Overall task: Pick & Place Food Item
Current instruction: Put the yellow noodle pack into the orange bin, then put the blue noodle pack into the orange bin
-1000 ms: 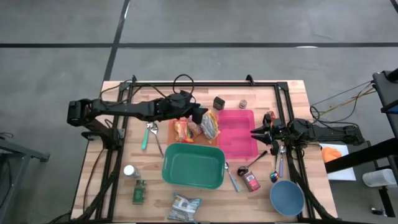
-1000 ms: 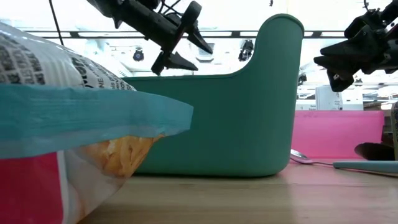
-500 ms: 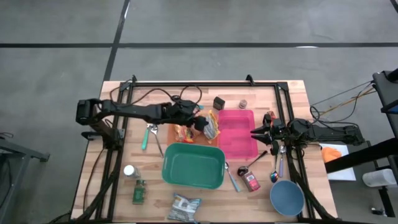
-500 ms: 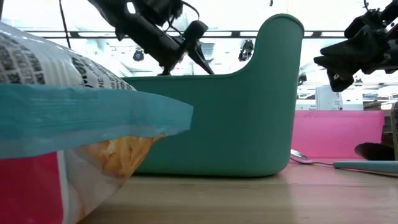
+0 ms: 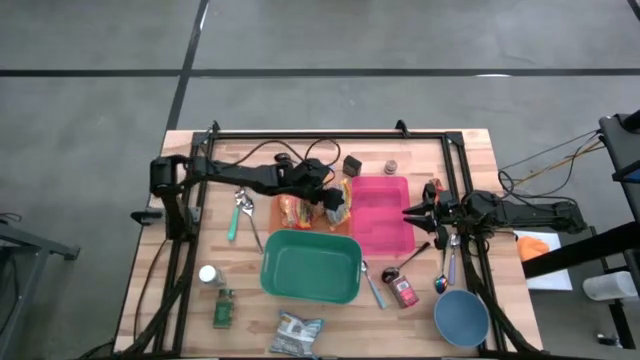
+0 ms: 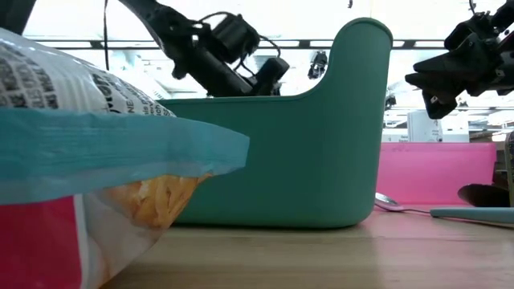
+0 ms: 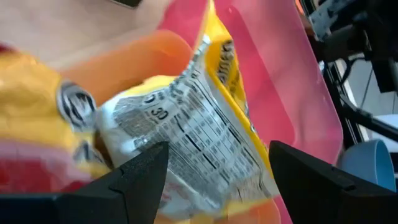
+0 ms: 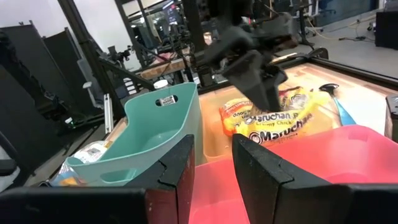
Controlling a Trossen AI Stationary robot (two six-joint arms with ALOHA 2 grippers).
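Between the left gripper's (image 5: 335,205) 2 fingers (image 7: 140,180) lay a yellow ramen packet (image 7: 205,143), its printed back turned up. The fingers stood well apart, 1 on each side of the packet, and I could not tell whether they touched it. That packet rested against a second, reddish snack bag (image 5: 292,210) in an orange tray, just beside the fingers on the side away from the pink tray (image 5: 385,225). The pink tray sat just past the packet's far edge, close against it. Nearer the front of the tabletop (image 5: 460,160) from the fingers stood the green bin (image 5: 311,266).

Off at the right side, the right gripper (image 5: 410,212) hung above the pink tray's edge, well apart from the packet. Its fingers (image 8: 171,180) stood a little apart with nothing between them. From its wrist view, the left gripper's dark fingers showed down over the packet (image 8: 280,121), which read Maruchan.

Past the right gripper's fingers, toward the front, lay a spoon (image 5: 412,258), a small red can (image 5: 404,291) and a blue bowl (image 5: 461,317). A chip bag (image 5: 296,335) lay at the front edge.
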